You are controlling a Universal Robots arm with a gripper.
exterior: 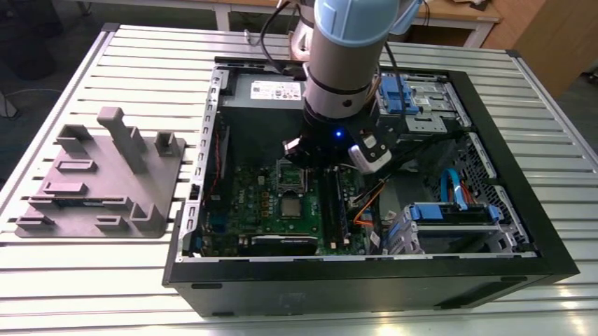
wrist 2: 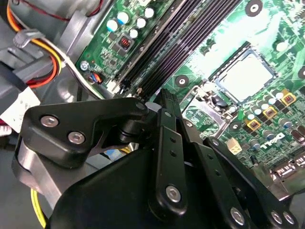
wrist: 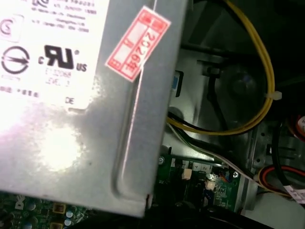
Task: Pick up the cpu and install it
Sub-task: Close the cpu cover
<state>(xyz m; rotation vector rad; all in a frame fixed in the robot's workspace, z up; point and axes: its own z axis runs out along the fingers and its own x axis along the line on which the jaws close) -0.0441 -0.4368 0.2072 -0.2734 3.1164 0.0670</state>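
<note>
Gripper [wrist 2: 167, 101] linkage sits closest in the second wrist view. Jaws look closed, nothing between them, tips partly masked by their own bars. In the exterior view the cpu [exterior: 291, 207] lies flat in the motherboard [exterior: 266, 210] socket, at 6 o'clock from the arm [exterior: 346, 63], clear of the gripper. Arm hides part of the socket frame [exterior: 288, 175]. Grey tray [exterior: 98, 175] is at 9 o'clock of the case [exterior: 374, 280]. Power supply [wrist: 71, 119] is cut off in the first wrist view.

We see a pale metal counter [exterior: 122, 280] of long grooved slats, with glare along its near edge. Behind it stands a wooden desk [exterior: 458, 10] on white legs [exterior: 221, 15]. A wooden panel [exterior: 551, 42] is at the exterior view's right and dark floor [exterior: 38, 49] at its left.
</note>
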